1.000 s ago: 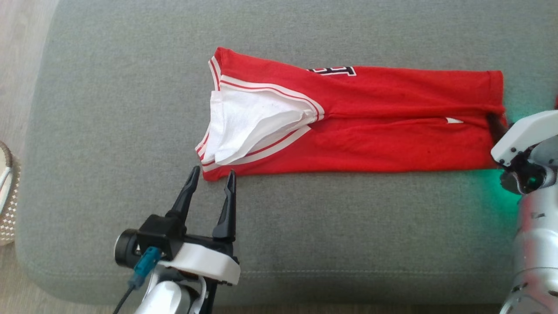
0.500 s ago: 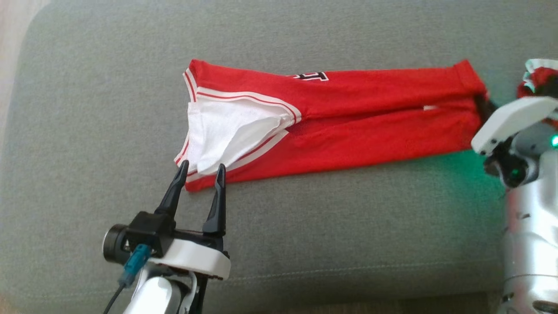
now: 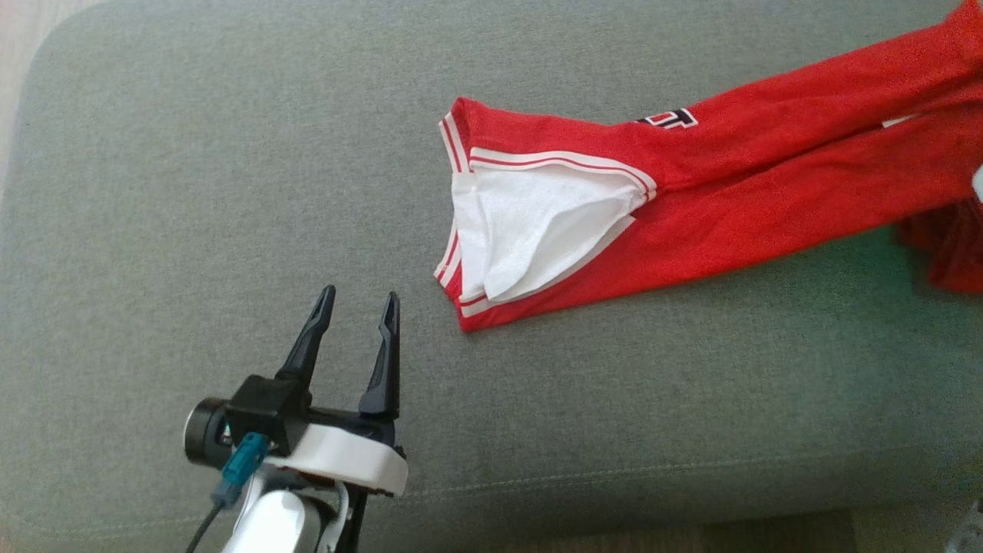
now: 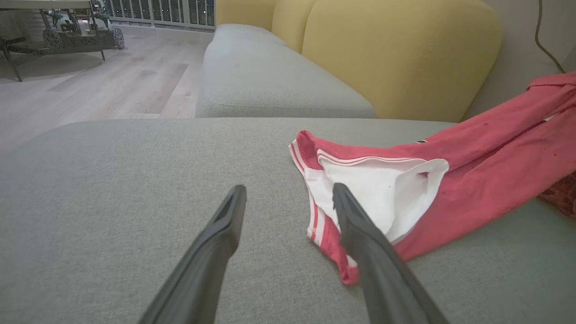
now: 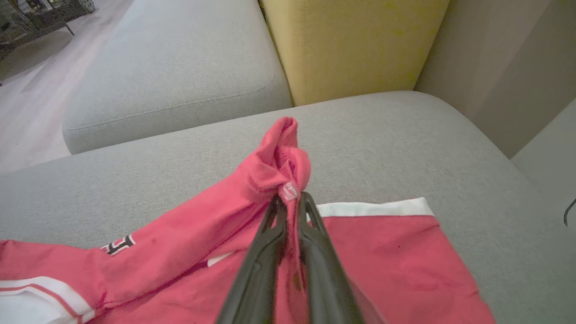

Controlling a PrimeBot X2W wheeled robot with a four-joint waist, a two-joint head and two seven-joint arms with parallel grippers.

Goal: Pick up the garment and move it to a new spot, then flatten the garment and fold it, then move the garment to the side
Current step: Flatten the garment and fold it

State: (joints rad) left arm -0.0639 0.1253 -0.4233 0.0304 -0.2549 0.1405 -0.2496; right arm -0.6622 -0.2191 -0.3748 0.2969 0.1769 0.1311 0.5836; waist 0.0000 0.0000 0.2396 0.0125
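Red cloth with white-and-red trim, the garment lies folded into a long strip on the grey cushion. Its trimmed end, where the white lining shows, is near the middle of the head view, and the rest runs up and away past the right edge.

Half a second ago that trimmed end sat right at the tips of our left gripper. Now it lies off to their right with bare cushion between. The cushion's corner and the gripper sit at much the same place in the view as before, so we take it that the cloth has slid and not the camera. The strip, nearly level a second ago, now slants upward toward its far end.

Our left gripper has its two fingers spread wide with nothing between them. In the left wrist view one finger crosses in front of the trimmed end, though the head view shows a gap there.

Our right gripper has its fingers drawn almost together on a bunched fold of the garment's far end, which stands in a peak above the cushion. Beneath it a flat red piece with a white band lies on the cushion; we cannot tell whether it belongs to the same garment. Black-and-white lettering shows on the upper fold. Behind the cushion stands a yellow backrest.
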